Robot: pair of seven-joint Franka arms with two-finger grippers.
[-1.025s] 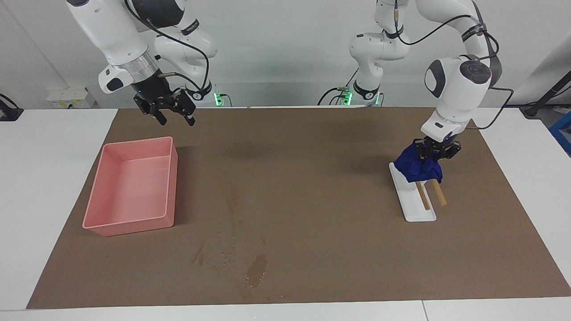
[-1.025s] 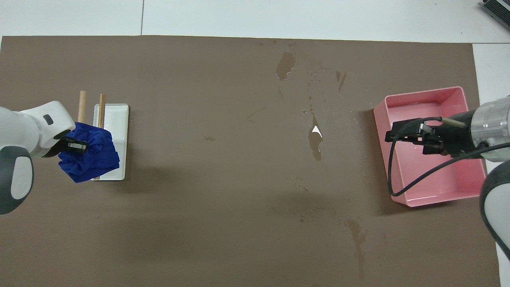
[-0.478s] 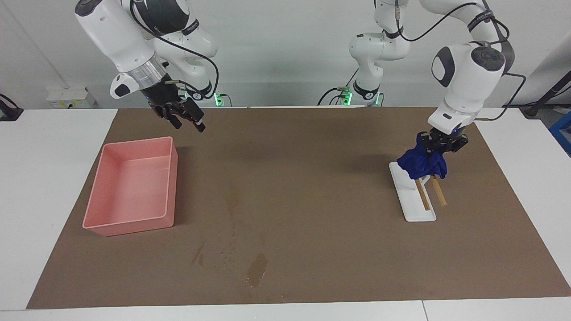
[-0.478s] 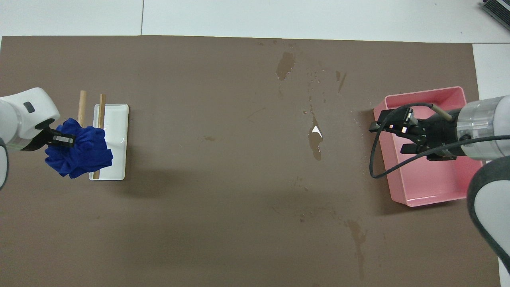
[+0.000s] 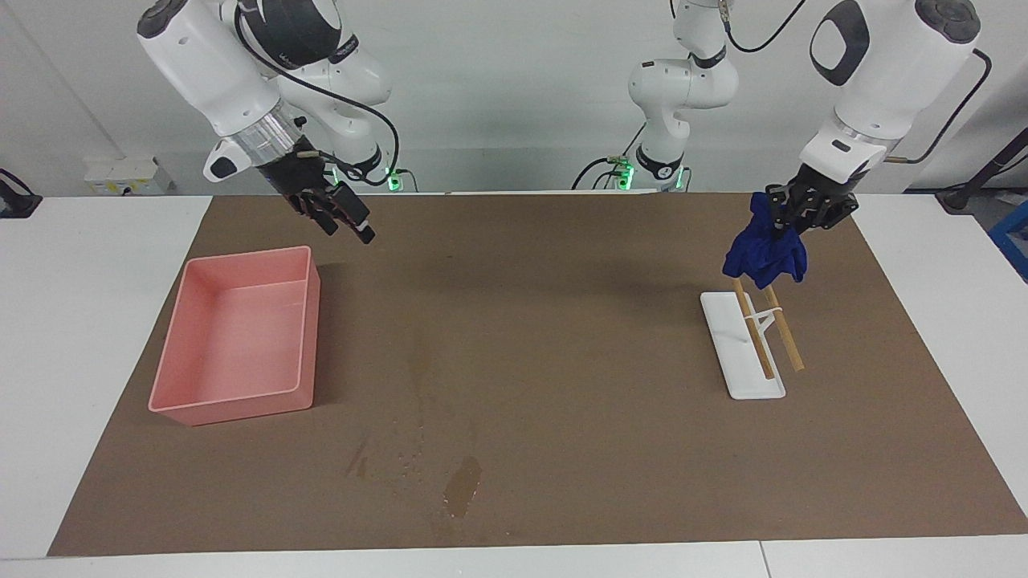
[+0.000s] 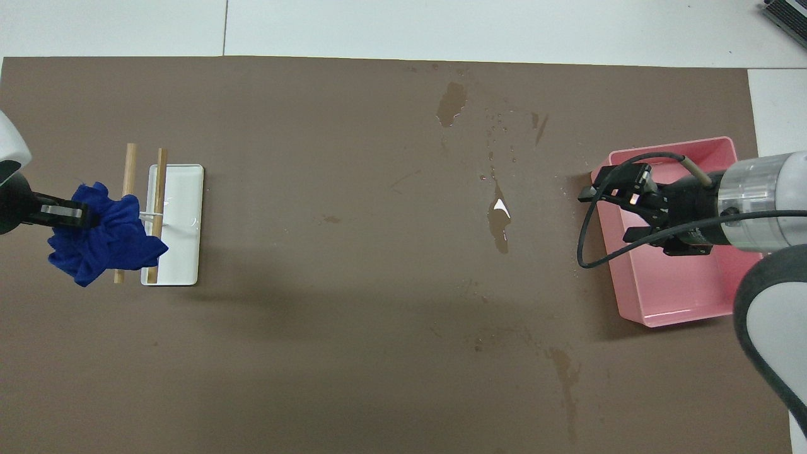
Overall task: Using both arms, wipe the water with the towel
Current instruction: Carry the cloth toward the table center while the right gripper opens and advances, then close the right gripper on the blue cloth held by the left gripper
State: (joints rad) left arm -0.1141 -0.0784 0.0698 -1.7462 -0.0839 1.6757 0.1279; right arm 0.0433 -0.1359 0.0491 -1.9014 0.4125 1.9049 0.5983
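Observation:
My left gripper is shut on the deep-blue towel, which hangs in the air above the robots' end of a white rack with two wooden rods. In the overhead view the towel is over the rods, the left gripper left of them. The water is a dark blotch near the mat's edge farthest from the robots, also seen from overhead, with streaks and droplets nearer to the robots. My right gripper is open and empty in the air over the pink tray's edge.
The pink tray sits on the brown mat toward the right arm's end. The white rack base lies toward the left arm's end. The green-lit bases of my own two arms stand at the robots' edge of the table.
My left gripper has lifted the towel up off the rack's rods. My right gripper has shifted from over the tray toward its inner edge and tilted.

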